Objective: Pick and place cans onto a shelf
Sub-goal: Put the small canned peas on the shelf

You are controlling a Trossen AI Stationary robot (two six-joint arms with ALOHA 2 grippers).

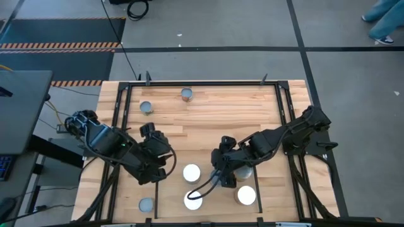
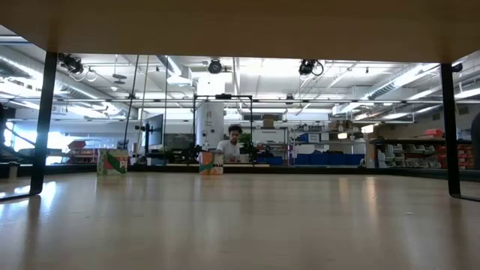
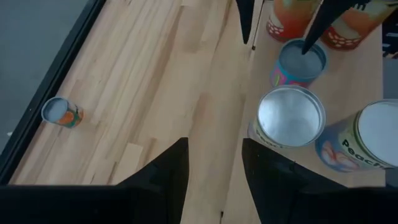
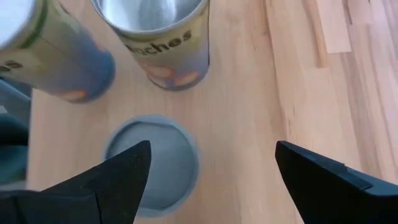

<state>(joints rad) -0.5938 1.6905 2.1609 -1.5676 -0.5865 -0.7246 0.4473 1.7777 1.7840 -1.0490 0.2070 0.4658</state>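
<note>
Cans (image 1: 191, 172) cluster at the desk's (image 1: 214, 113) 6 o'clock, 2 more near 12 o'clock. Right gripper (image 1: 228, 171) hovers over the cluster, jaws wide and empty. Left gripper (image 1: 158, 165) sits at 9 o'clock, jaws narrow, empty.

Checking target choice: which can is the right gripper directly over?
The grey-topped can below the right gripper. It sits partly under the left finger in the right wrist view, while the white-topped cans stand off to the side.
</note>
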